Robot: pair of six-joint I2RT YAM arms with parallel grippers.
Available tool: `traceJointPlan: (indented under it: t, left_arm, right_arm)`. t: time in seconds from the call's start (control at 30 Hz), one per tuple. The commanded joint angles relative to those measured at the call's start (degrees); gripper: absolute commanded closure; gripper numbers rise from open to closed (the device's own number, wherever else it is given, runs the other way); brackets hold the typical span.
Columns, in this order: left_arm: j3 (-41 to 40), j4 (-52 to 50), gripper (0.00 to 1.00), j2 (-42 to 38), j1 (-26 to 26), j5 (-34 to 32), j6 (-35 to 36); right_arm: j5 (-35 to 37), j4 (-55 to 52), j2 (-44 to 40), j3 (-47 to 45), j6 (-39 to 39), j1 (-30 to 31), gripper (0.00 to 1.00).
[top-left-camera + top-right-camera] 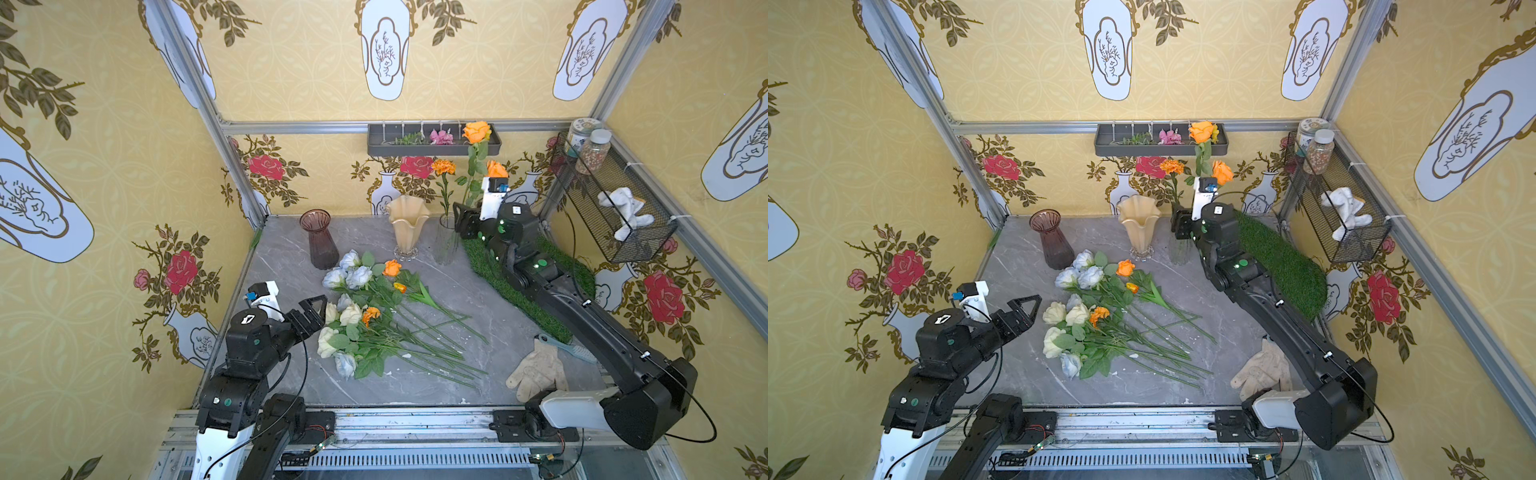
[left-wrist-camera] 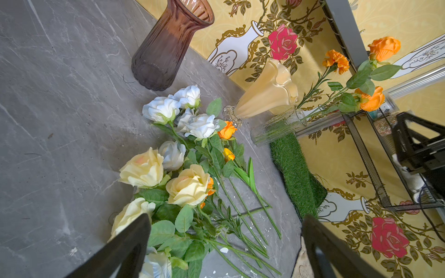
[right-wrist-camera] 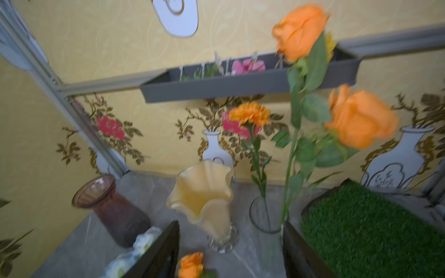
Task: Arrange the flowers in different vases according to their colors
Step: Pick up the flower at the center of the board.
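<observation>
**Orange stems in the clear vase, the rest loose on the tabletop**

Nearest, the left claw hangs over the near-left tabletop. Its jaws are spread wide with nothing between them, and they point at the flowers. At the near right lie a glove and a brush.

The flowers lie in a loose heap mid-tabletop, with heads to the left and stems running toward the near right. They are cream roses and pale blue-white ones, with a few small orange blooms among them.

Farther back, three vases stand in a row. The purple vase is at the left, the cream vase in the middle and the clear vase at the right, beside a grass mat.

The right claw hovers just beside the clear vase's mouth, jaws apart and gripping nothing. A marigold and two orange roses rise from that vase. Behind them, a grey tray hangs on the back wall.
</observation>
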Motion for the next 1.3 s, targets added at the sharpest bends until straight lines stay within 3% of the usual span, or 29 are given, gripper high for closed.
traceJointPlan:
  t: [0.0, 0.2, 0.47, 0.63, 1.03, 1.27]
  left_arm:
    - [-0.26, 1.62, 0.0, 0.04, -0.04, 0.61, 0.13]
    - [-0.37, 1.62, 0.0, -0.19, -0.39, 0.74, 0.12]
    - [-0.04, 0.77, 0.0, 0.98, -1.11, 0.67, 0.28]
    - [0.26, 0.5, 0.0, 2.27, -1.21, 0.7, 0.25]
    - [0.5, 0.03, 0.0, 5.26, -1.27, 0.22, 0.36]
    - [0.45, 0.03, 0.0, 6.0, -1.16, -0.66, 0.19]
  right_arm:
    - [-5.93, -22.46, 0.47, -1.21, 7.87, 3.28, 0.35]
    - [-9.41, -29.86, 3.77, -5.11, 14.88, 9.36, 0.44]
    - [-12.59, -36.29, 16.93, 2.27, 15.69, 10.84, 0.47]
    - [-11.57, -35.78, 24.45, 5.56, 15.91, 10.26, 0.48]
    - [-17.61, -28.71, 36.99, 12.18, 15.91, 3.19, 0.5]
    - [-18.94, -26.94, 40.47, 12.71, 17.22, 3.08, 0.5]
